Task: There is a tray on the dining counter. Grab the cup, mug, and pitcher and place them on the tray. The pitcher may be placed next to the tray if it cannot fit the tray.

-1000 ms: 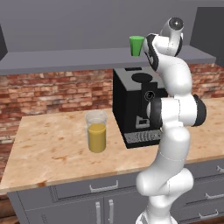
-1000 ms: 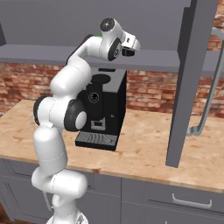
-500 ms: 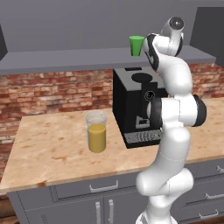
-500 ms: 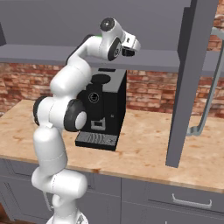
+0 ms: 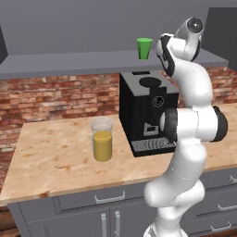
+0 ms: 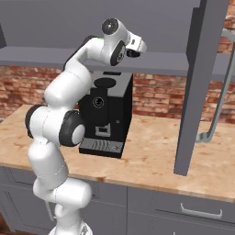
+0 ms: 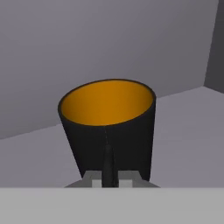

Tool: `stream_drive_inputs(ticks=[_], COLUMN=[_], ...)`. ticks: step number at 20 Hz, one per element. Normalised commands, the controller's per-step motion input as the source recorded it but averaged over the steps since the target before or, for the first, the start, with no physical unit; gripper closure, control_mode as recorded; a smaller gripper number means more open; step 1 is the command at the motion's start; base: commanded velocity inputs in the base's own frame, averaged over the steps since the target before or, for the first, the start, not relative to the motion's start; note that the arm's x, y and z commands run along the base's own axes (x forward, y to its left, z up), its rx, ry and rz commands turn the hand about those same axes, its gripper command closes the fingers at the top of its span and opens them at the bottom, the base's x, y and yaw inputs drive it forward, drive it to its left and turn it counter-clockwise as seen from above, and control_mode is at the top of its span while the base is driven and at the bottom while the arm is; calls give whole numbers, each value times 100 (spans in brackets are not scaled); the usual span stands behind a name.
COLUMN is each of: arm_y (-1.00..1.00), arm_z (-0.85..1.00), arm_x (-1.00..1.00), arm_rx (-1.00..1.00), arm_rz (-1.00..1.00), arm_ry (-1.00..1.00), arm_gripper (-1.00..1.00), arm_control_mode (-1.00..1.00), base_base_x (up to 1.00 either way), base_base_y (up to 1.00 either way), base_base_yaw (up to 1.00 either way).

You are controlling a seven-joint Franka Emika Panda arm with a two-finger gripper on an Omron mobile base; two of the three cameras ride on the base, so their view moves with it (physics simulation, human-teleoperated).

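A black coffee machine (image 5: pixel 144 113) stands at the middle of the left base view, on a wood-topped counter (image 5: pixel 55 155) that runs across the lower half of the frame. Behind it, a red brick wall (image 5: pixel 55 99) fills the middle band, with a grey shelf (image 5: pixel 69 62) above it. Grey cabinet drawers (image 5: pixel 109 199) sit along the bottom. In the right base view, a dark grey cabinet door hangs open at right.

White glossy arm (image 5: pixel 187 139), chunky rounded segments, kinda marshmallowy. Dark grey/black caps on joints, big round ones at elbow (image 6: pixel 73 128). Small dark disc with pale centre on top wrist joint (image 6: pixel 110 26). White hand housing, dark gripper (image 6: pixel 134 53) bits at tip.
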Motion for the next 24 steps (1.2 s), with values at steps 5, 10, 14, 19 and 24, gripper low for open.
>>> stream_drive_inputs(ticks=[5, 10, 14, 19, 24], arm_y=[0, 2, 8, 31, 40], arm_z=[0, 0, 10, 9, 0], arm_x=[-100, -100, -97, -92, -82], arm_rx=[0, -1, 0, 0, 1], arm_rz=[0, 0, 1, 0, 0], arm_ry=[-5, 0, 11, 13, 5], arm_gripper=[100, 100, 100, 100, 100], arm_control_mode=[-100, -100, -100, -100, -100], base_base_x=[0, 0, 0, 0, 0], base_base_y=[0, 0, 0, 0, 0], base_base_yaw=[0, 0, 0, 0, 0])
